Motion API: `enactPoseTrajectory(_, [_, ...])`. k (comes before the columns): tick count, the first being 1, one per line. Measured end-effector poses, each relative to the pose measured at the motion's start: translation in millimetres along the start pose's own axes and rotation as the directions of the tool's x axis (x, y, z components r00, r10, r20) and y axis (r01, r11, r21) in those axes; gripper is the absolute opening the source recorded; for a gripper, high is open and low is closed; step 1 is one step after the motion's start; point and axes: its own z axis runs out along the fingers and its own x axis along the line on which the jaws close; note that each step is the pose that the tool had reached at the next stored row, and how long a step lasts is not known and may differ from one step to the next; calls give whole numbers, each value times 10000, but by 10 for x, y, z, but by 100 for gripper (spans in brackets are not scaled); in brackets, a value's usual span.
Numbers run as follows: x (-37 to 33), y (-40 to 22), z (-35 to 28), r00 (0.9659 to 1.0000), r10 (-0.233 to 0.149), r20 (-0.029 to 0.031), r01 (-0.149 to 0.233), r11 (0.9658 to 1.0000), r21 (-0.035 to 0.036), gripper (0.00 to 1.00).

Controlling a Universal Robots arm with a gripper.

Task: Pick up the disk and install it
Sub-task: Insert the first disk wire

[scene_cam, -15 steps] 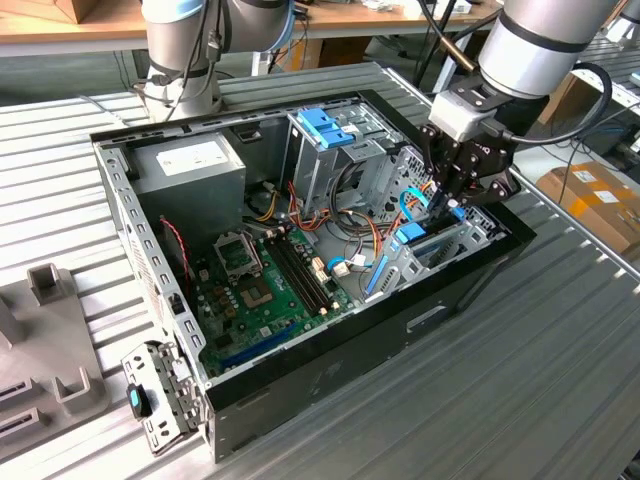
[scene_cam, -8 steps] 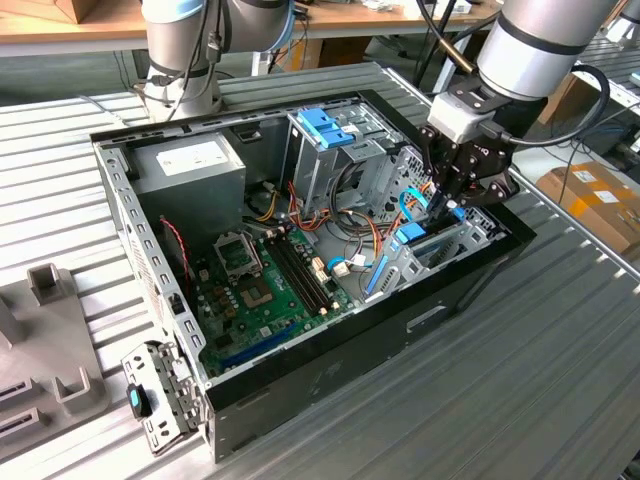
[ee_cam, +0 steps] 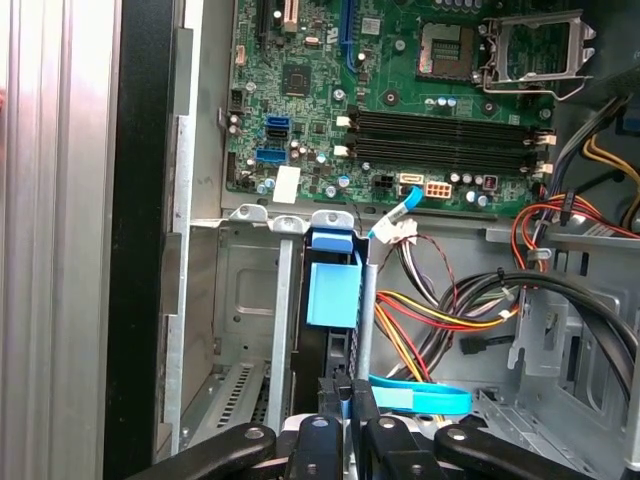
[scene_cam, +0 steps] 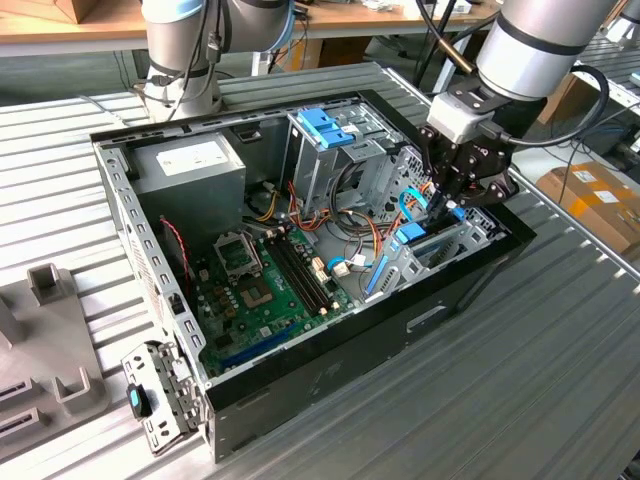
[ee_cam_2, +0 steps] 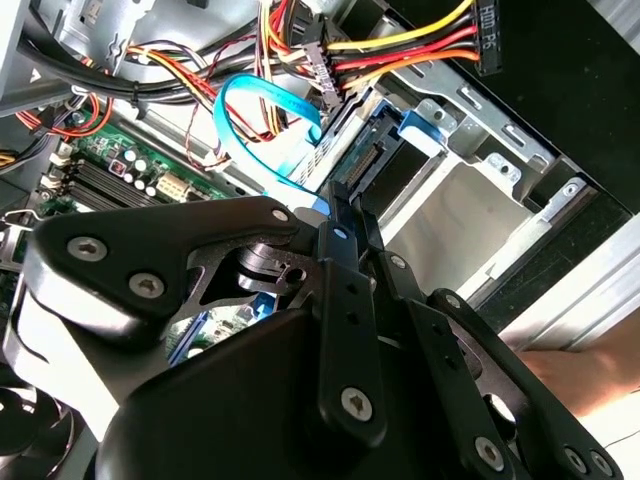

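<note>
The disk (scene_cam: 412, 238) stands on edge in the metal drive bay (scene_cam: 470, 235) at the case's front corner, on the exterior view's right. In the first wrist view I see the disk (ee_cam: 333, 290) edge-on, its light-blue rail facing the camera between the bay's walls. My gripper (scene_cam: 446, 205) reaches down into the case right above it. In both wrist views the black fingers are shut, tips together, and the gripper (ee_cam: 348, 392) rests against the disk's connector end (ee_cam_2: 372, 168). The gripper (ee_cam_2: 343, 212) holds nothing that I can make out.
The open black computer case (scene_cam: 330, 350) lies on a ribbed metal table. Inside are the motherboard (scene_cam: 260, 285), a grey power-supply box (scene_cam: 190, 165), an upper cage with a blue latch (scene_cam: 325, 125), and loose cables, one a blue ribbon (ee_cam_2: 262, 118) beside the fingers. A second arm's base (scene_cam: 180, 70) stands behind.
</note>
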Motion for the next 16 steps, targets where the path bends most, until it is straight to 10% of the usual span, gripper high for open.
enactPoseTrajectory(16, [7, 9, 63, 10000, -1, -7, 1, 10000, 25, 16])
